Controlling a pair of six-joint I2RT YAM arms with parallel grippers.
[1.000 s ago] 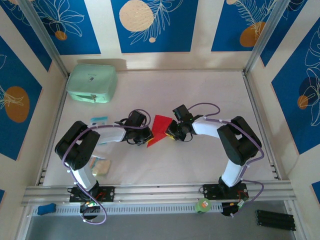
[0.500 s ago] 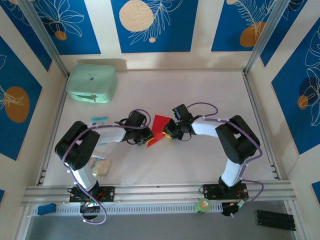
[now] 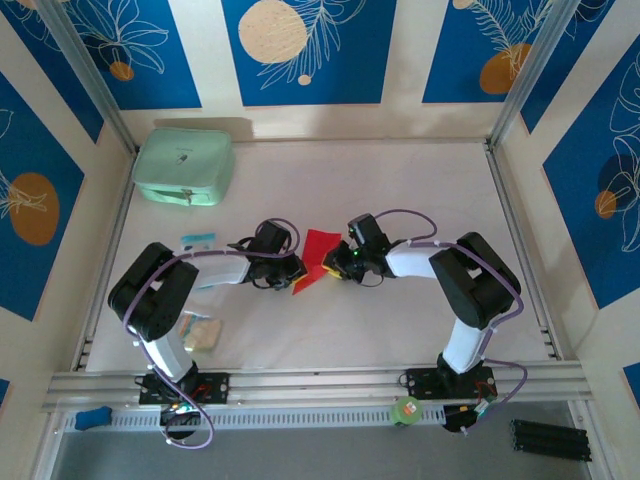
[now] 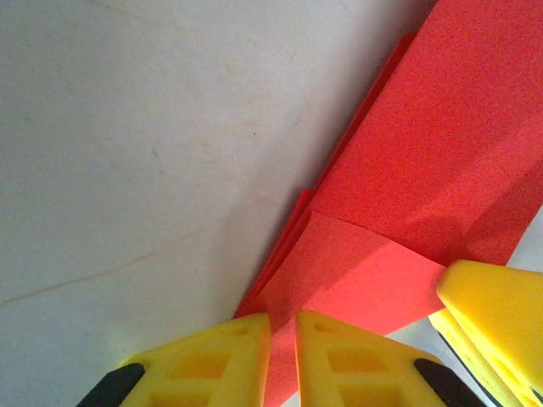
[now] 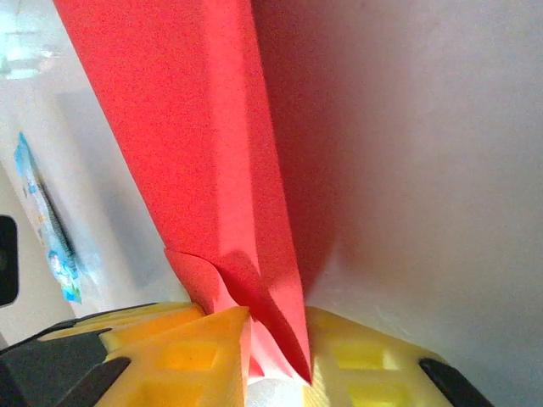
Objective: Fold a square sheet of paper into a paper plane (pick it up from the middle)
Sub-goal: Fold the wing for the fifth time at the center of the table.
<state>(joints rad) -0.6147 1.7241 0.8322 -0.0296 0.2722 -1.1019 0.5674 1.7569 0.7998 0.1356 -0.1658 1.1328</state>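
We find the red paper [image 3: 316, 255] folded on the table [image 3: 400, 190] between the two arms. It is a narrow wedge, its long axis running from a sharp tip at near left up to a wider far end. The left gripper [image 4: 282, 326] sits at the tip end, jaws pinched nearly together on the layered corner. The right gripper [image 5: 276, 326] is part open around a raised flap along the opposite long edge. Both arms touch the paper, so we judge the next crease depends on the right carrying its flap across that axis — toward the left, which anchors.
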